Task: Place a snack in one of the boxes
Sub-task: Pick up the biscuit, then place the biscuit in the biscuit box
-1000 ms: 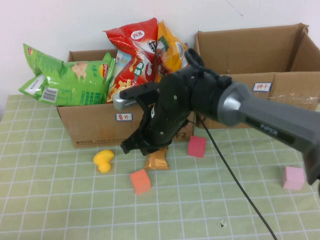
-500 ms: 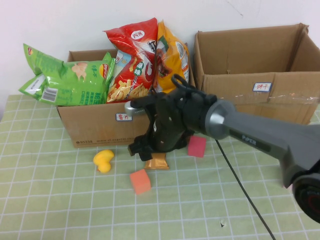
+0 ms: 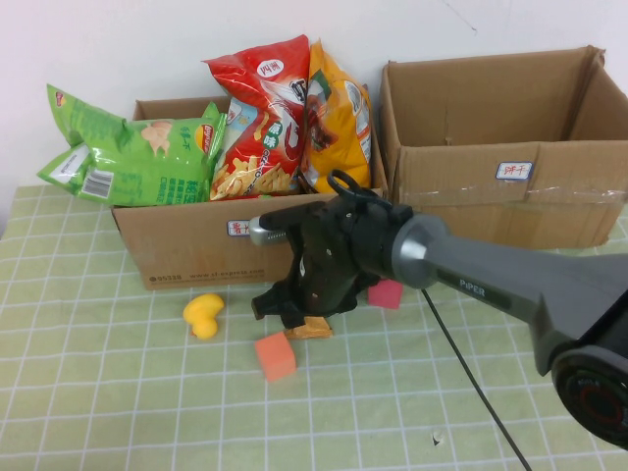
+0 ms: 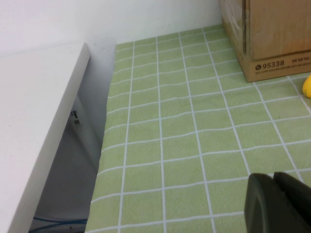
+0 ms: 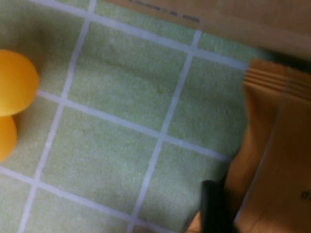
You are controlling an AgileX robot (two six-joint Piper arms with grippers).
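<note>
Right gripper [image 3: 294, 316] sits over the orange snack packet [image 3: 311, 328], jaws unclear (left gripper [image 4: 279, 204] too); centre before closing.

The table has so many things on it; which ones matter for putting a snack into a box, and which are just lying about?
In the job:
orange snack packet
right tool, low over that packet
right box

Lying about:
left box, full of chip bags
yellow toy
orange cube
pink cube
left tool, parked at the table's left edge
</note>
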